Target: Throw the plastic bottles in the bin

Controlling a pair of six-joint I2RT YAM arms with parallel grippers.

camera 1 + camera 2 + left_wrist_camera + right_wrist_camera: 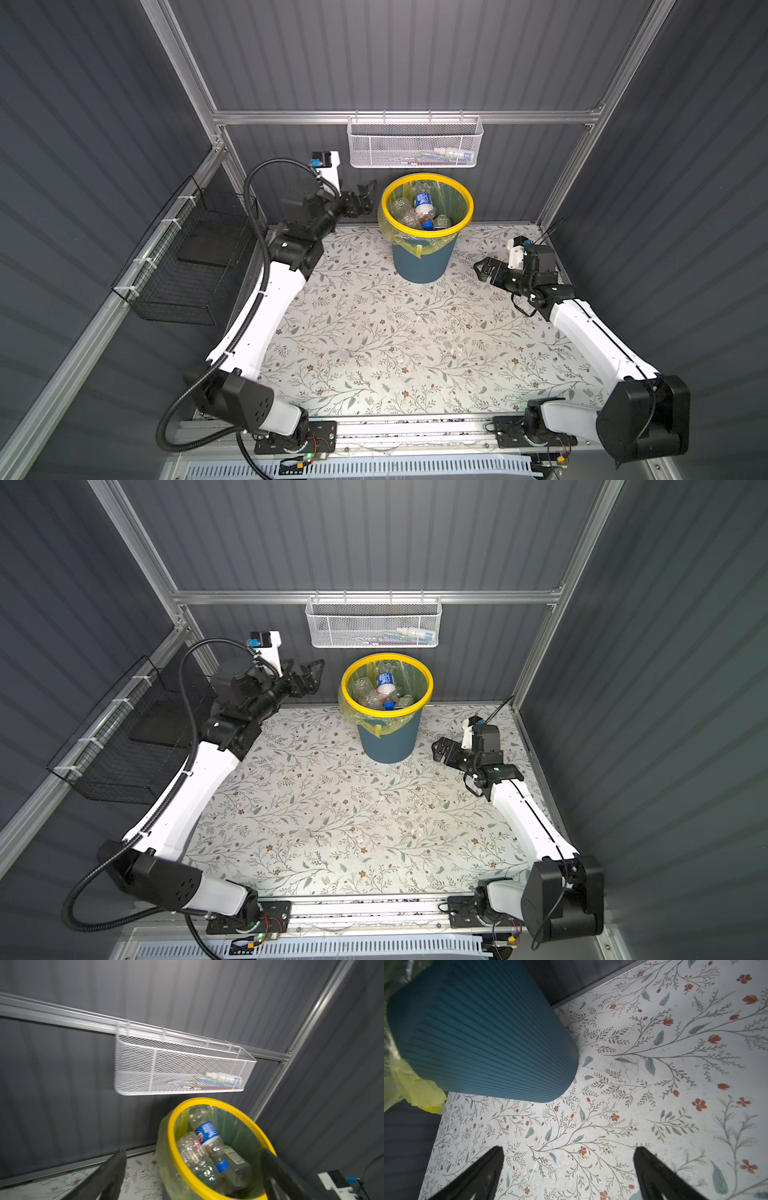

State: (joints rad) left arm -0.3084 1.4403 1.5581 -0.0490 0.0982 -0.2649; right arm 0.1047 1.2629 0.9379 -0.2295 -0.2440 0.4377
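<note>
In both top views my left fingers point(368, 196) stand apart and empty, just left of the round blue-grey, yellow-rimmed bin point(422, 262) at upper centre. Clear plastic bottles point(424, 202) lie inside it. My right fingers point(481, 271), also apart, hover at right. Left wrist view: bottles piled in the bin. Right wrist view: the bin's side and bare floral surface point(654, 1105). I judge the dropping finished; next I should check for strays, then retreat.

The bin point(483, 1039) is ribbed, matt plastic. The bottles point(205, 1132) are clear, shiny plastic. The basket point(176, 1072) is white metal mesh.
</note>
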